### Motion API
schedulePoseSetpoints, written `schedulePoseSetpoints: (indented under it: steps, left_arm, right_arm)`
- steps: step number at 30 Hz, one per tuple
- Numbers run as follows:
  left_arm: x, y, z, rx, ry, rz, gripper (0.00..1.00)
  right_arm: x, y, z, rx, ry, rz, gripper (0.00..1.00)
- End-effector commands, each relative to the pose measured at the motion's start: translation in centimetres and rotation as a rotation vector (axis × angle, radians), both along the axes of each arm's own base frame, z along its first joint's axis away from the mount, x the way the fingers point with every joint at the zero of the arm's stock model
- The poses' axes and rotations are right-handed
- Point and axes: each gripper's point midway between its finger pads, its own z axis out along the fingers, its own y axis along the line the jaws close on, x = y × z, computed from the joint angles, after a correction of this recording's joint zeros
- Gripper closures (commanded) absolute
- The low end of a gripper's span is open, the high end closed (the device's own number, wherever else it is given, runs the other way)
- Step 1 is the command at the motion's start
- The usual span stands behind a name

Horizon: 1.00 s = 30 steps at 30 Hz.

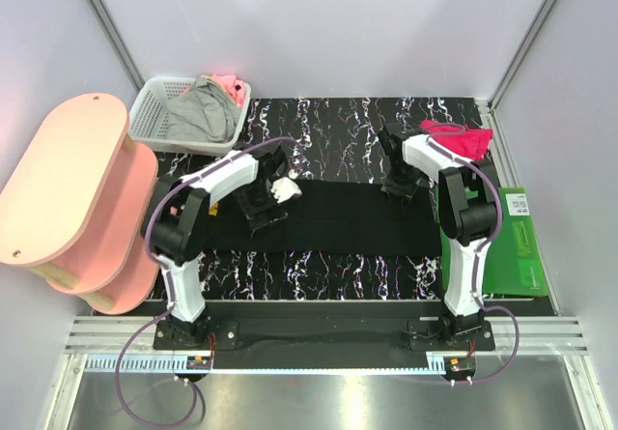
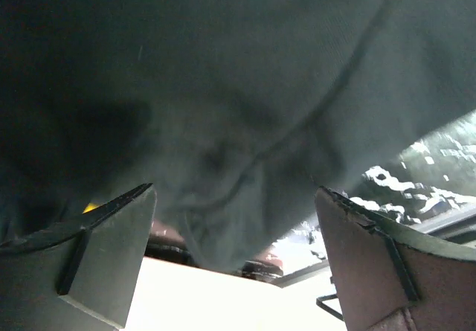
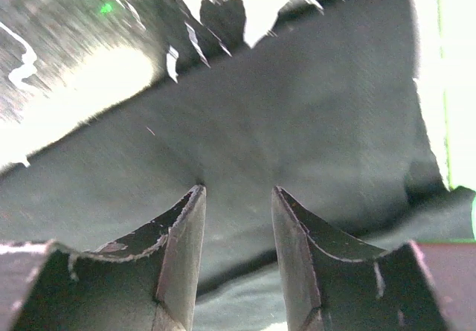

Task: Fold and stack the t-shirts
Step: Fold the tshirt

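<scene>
The black t-shirt [image 1: 338, 222] lies as a long flat band across the middle of the marbled table. A white patch [image 1: 287, 190] of its print shows at its back edge. My left gripper [image 1: 270, 198] is down on the left part of the shirt. In the left wrist view it [image 2: 234, 190] is wide open, with a drooping fold of black cloth [image 2: 223, 85] between the jaws. My right gripper [image 1: 397, 186] is on the far right edge of the shirt. It [image 3: 238, 190] is open a little, tips pressed on the black cloth [image 3: 297, 108]. The crimson-pink t-shirt [image 1: 459, 140] lies bunched at the back right.
A white lattice basket [image 1: 154, 111] at the back left holds grey and pink cloth. A pink three-tier shelf [image 1: 68, 188] stands at the left. A flat green board [image 1: 517, 251] lies at the right edge beside the right arm.
</scene>
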Motion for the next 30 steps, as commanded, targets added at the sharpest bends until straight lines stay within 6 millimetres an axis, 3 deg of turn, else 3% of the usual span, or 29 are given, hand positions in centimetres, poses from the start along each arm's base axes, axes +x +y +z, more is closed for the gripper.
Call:
schedulePoseSetpoints:
  steps: [1,6,10,17,21,30]
  left_arm:
    - [1.1,-0.4,-1.3,0.0,0.024,-0.008,0.08]
    - [1.9,-0.1,-2.9,0.033,0.038,-0.015,0.08]
    - [4.8,-0.8,-3.1,0.035,-0.002,-0.007,0.08]
    - [9.2,-3.2,-0.9,-0.023,-0.095,-0.006,0.08]
    - [11.0,-4.2,0.6,-0.067,-0.148,-0.001,0.08]
    - [13.3,-6.2,-0.5,-0.098,-0.16,0.01,0.07]
  right_arm:
    - [2.2,0.4,-0.1,-0.023,-0.018,0.032,0.53]
    - [1.9,-0.5,-1.2,-0.076,0.021,0.044,0.54]
    - [0.3,-1.4,-1.4,-0.107,0.055,0.047,0.55]
    - [-5.0,-2.1,-1.5,-0.088,0.101,0.039,0.56]
    - [-7.8,-1.3,-0.5,-0.06,0.084,0.049,0.56]
    - [-14.2,1.9,0.9,0.025,0.071,0.077,0.56]
